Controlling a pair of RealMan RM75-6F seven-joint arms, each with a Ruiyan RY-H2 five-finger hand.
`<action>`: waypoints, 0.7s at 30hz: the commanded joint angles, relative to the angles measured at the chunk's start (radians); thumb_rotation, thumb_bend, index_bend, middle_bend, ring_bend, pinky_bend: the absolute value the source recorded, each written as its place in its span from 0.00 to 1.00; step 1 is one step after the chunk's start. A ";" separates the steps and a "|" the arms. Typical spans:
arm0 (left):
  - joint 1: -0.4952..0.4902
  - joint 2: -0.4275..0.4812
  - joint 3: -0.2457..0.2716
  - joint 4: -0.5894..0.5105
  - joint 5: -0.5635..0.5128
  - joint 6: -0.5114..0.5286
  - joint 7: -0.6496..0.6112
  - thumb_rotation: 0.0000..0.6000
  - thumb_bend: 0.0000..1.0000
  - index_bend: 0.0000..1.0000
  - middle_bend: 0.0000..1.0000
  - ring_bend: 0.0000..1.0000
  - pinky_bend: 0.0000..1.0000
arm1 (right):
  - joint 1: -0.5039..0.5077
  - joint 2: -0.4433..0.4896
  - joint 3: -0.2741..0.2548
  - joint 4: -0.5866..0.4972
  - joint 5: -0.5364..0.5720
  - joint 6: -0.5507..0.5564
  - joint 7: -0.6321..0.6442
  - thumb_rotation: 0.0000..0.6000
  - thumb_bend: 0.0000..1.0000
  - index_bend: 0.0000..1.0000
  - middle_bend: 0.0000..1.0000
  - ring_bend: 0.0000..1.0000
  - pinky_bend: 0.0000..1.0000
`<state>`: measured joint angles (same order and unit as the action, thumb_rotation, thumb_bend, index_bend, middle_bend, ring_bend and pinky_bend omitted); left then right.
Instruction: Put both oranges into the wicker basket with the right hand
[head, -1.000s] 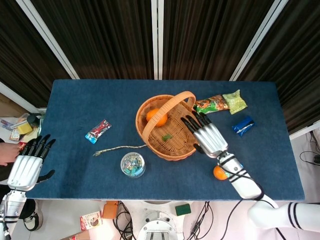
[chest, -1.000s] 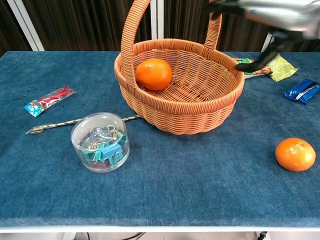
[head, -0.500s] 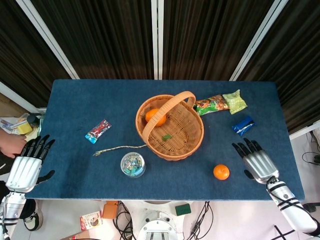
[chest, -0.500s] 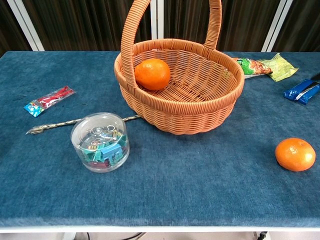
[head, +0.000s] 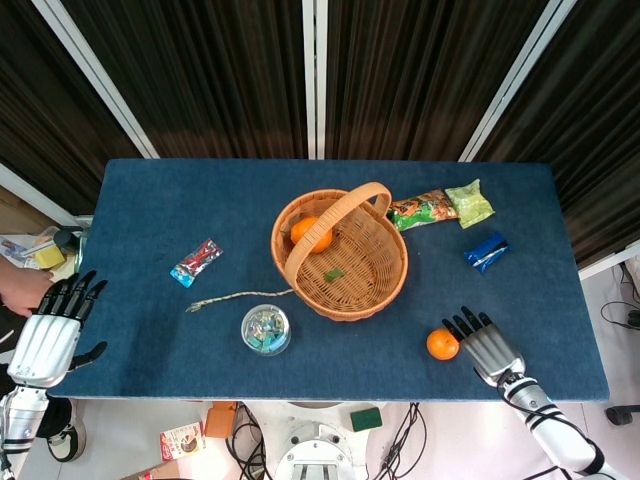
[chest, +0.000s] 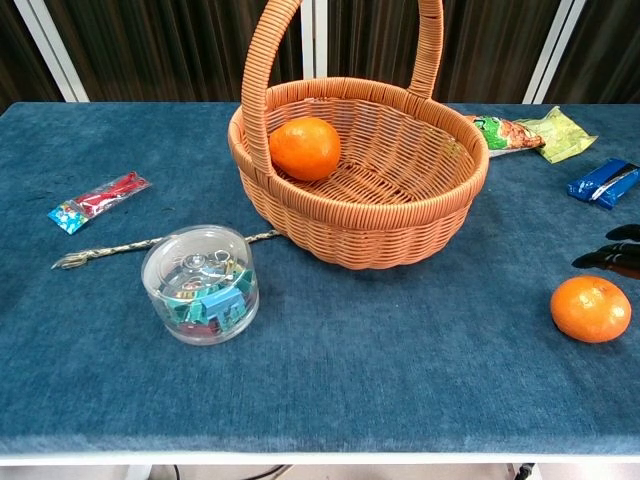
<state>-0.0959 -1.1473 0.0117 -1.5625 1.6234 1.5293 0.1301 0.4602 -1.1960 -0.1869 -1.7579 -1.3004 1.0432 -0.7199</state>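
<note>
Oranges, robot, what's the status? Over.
Right hand open beside loose orange, not gripping. Left hand open. Other orange sits in wicker basket. Nothing blocking.

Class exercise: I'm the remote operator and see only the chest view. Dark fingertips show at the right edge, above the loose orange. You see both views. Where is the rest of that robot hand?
Observer: In the head view, the right robot hand sits just right of the loose orange, fingers apart, holding nothing.
Operator: And the left one? I can't see it.
Observer: The left robot hand is beyond the table's left edge, fingers apart, empty.
Operator: Anything else in the basket?
Observer: A small green scrap lies on the wicker basket floor.
</note>
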 joint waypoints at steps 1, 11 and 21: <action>0.002 0.001 0.000 0.001 0.002 0.004 -0.003 1.00 0.13 0.10 0.02 0.00 0.11 | -0.004 -0.029 0.005 0.028 -0.024 -0.006 0.011 1.00 0.29 0.02 0.10 0.01 0.25; 0.006 0.000 -0.001 0.005 0.008 0.014 -0.010 1.00 0.13 0.10 0.02 0.00 0.11 | -0.015 -0.100 0.016 0.121 -0.136 -0.004 0.136 1.00 0.31 0.11 0.16 0.08 0.37; 0.006 0.001 0.001 0.006 0.012 0.014 -0.011 1.00 0.13 0.10 0.02 0.00 0.11 | -0.037 -0.125 0.027 0.172 -0.230 0.055 0.200 1.00 0.37 0.37 0.36 0.34 0.56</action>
<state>-0.0894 -1.1465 0.0123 -1.5562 1.6357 1.5435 0.1192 0.4270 -1.3213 -0.1623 -1.5890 -1.5249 1.0932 -0.5241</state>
